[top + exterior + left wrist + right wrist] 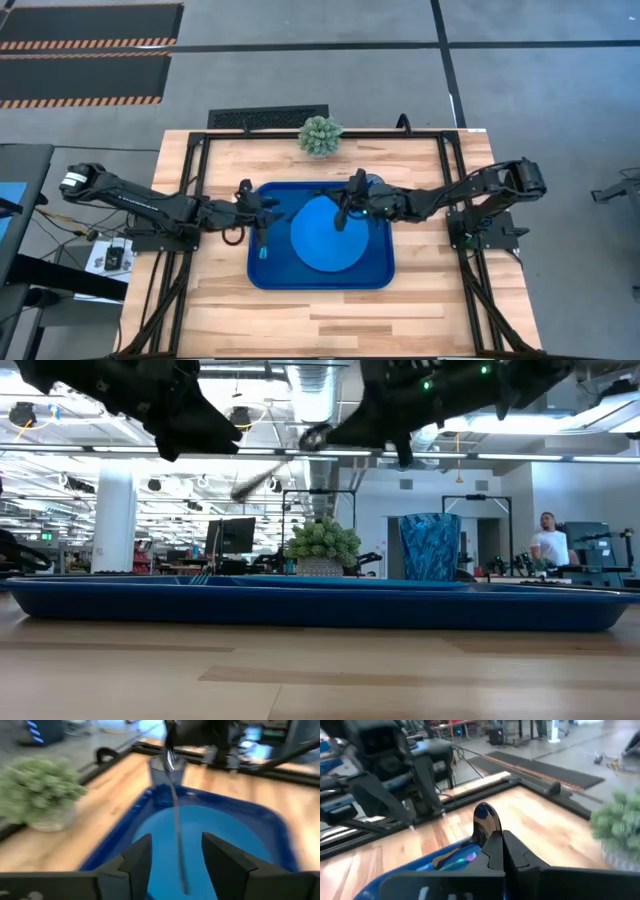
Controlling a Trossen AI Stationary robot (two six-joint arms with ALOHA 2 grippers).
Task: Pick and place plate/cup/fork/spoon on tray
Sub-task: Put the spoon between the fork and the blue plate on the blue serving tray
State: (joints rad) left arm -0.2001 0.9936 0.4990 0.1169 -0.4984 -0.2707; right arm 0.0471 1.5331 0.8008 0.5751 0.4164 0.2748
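The dark-blue tray [380,275] lies at the table's middle. The round blue plate [325,245] lies flat in it. The translucent cup [430,545] stands upright at the tray's far right corner. The teal-handled fork [262,250] lies in the tray's left part and also shows in the right wrist view [460,860]. My right gripper [345,207] is above the plate's far part, shut on the dark spoon [262,475]. My left gripper [175,860] is open and empty above the tray's left part, facing the spoon. My right gripper pinches the spoon [482,837] between its two fingers. The round bowl [486,817] sticks out past the fingertips toward the left arm; the fingers hide the part they hold. The spoon slants down toward the table's left, lifted clear above the plate.
A small potted plant [320,135] stands at the table's far edge, behind the tray. A black frame [200,150] runs round the table's sides. A person [548,545] stands far back in the room. Bare wood lies in front of the tray [320,320].
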